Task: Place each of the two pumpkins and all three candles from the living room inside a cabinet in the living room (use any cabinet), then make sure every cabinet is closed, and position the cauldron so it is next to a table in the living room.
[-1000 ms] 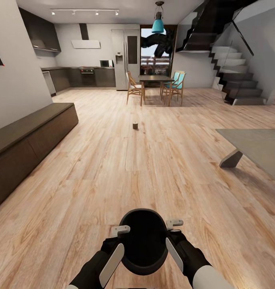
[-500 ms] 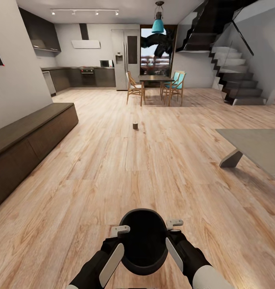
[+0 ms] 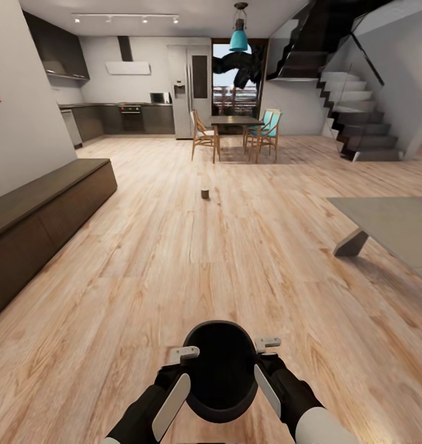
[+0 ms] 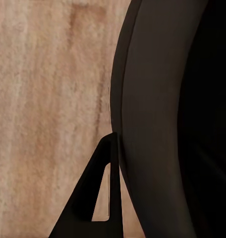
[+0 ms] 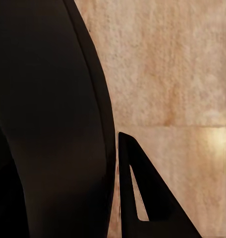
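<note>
Pale wooden living-room floor [image 3: 235,246] stretches ahead while the left gripper [image 3: 185,354] and right gripper [image 3: 268,341] clamp the round black cauldron [image 3: 221,370] between them, apparently for carrying toward the grey low table.

floor [image 3: 143,271]: pale wood | dining table [image 3: 235,121] (chairs around); staircase [image 3: 359,117] right

No writing, label, brand, number or sign can be read anywhere in these pictures; the far kitchen appliances are too small and blurred to tell.
</note>
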`<state>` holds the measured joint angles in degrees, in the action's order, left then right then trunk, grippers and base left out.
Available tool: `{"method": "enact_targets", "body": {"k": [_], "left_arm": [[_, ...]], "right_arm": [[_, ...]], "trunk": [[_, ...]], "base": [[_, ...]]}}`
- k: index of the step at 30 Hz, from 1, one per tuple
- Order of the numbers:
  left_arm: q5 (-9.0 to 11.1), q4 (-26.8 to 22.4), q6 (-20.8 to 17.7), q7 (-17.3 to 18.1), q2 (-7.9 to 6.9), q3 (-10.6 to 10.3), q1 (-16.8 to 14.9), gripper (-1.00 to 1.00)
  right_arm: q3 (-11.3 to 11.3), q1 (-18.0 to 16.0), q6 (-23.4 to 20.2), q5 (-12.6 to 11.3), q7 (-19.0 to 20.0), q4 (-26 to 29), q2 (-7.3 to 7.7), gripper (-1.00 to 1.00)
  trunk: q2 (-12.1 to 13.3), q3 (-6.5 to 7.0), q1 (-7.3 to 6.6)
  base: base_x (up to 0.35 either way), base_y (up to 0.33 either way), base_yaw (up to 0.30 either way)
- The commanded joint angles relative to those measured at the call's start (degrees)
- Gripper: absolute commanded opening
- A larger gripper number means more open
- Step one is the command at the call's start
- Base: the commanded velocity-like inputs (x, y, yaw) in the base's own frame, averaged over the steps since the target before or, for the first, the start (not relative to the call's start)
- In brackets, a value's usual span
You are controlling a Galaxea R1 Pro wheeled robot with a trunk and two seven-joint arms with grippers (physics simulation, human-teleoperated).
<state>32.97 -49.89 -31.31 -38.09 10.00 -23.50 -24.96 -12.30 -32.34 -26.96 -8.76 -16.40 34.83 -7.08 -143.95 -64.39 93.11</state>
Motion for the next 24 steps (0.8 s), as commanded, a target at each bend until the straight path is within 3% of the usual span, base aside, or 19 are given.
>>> {"method": "enact_targets", "body": {"k": [1,12,17,24], "left_arm": [[0.42,-0.12,0.2,-0.5,0.0,-0.58,0.0,-1.0],[0.42,-0.12,0.22,-0.5,0.0,-1.37,0.0,-1.0],[0.42,-0.12,0.28,-0.57,0.0,-3.48,0.0,-1.0],[0.42,-0.12,0.29,-0.52,0.0,-3.9,0.0,-1.0]], "right_arm": [[0.66,-0.09,-0.37,-0.38,-0.41,-0.01,0.04,-1.0],[0.67,-0.09,-0.37,-0.46,-0.39,-0.03,0.05,-1.0],[0.7,-0.09,-0.37,-0.47,-0.41,-0.03,0.05,-1.0],[0.7,-0.09,-0.37,-0.47,-0.42,-0.03,0.08,-1.0]], "trunk": [[-0.03,-0.02,-0.02],[-0.03,0.21,-0.02],[-0.03,0.27,-0.02],[-0.03,0.27,-0.02]], "base": [[0.0,0.0,-0.218],[0.0,0.0,-0.244],[0.0,0.0,-0.254],[0.029,0.0,-0.256]]}}
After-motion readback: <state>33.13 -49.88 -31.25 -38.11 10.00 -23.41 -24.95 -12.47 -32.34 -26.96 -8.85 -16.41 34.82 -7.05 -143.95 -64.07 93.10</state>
